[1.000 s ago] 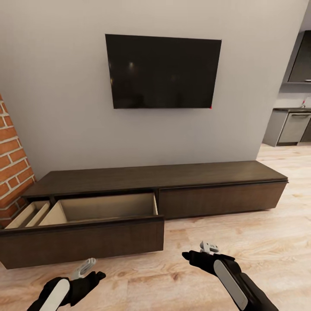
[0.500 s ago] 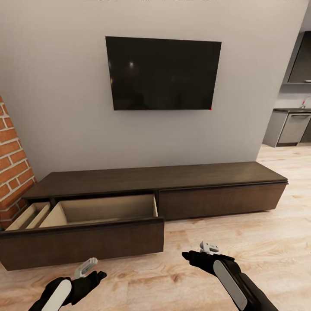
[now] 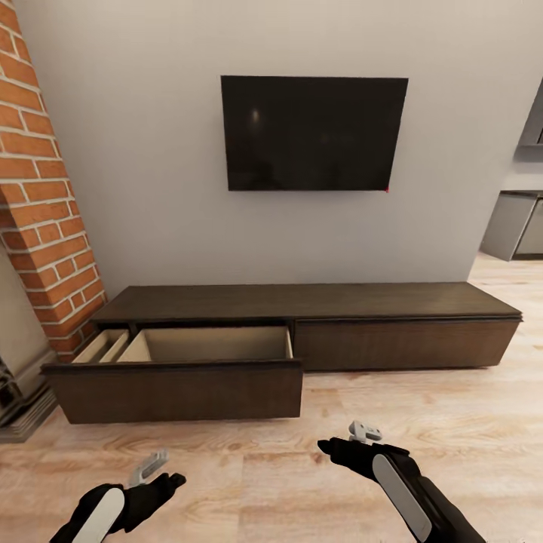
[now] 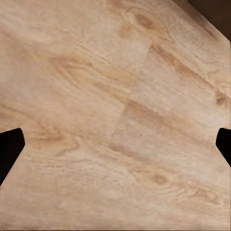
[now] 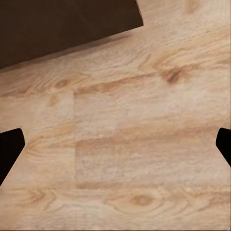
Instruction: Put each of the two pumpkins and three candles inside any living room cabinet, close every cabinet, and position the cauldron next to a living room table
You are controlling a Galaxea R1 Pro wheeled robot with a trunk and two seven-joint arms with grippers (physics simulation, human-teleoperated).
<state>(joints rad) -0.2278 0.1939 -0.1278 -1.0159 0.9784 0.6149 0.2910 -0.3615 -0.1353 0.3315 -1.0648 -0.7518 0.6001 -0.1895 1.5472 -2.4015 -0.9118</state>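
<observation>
The long, low dark brown cabinet [image 3: 317, 302] stands against the grey wall. Its left drawer [image 3: 177, 388] is pulled out, and the pale wood compartments that I can see hold nothing. The right front [image 3: 403, 343] is shut. My left gripper [image 3: 154, 471] hangs low over the wood floor in front of the drawer, open with nothing between its fingers [image 4: 9, 147]. My right gripper [image 3: 351, 439] is open too, over the floor near the drawer's right corner [image 5: 72, 24]. The pumpkins, candles and cauldron are out of view.
A black TV [image 3: 313, 134] hangs on the wall above the cabinet. A red brick pillar [image 3: 41, 181] rises at the left, with a dark hearth base [image 3: 19, 407] at its foot. Grey kitchen units [image 3: 516, 226] show at the far right. Light wood floor [image 3: 422, 422] lies ahead.
The whole picture has shifted right and the cabinet looks farther off, so the camera has moved. More of the brick pillar shows. Both arms keep their pose.
</observation>
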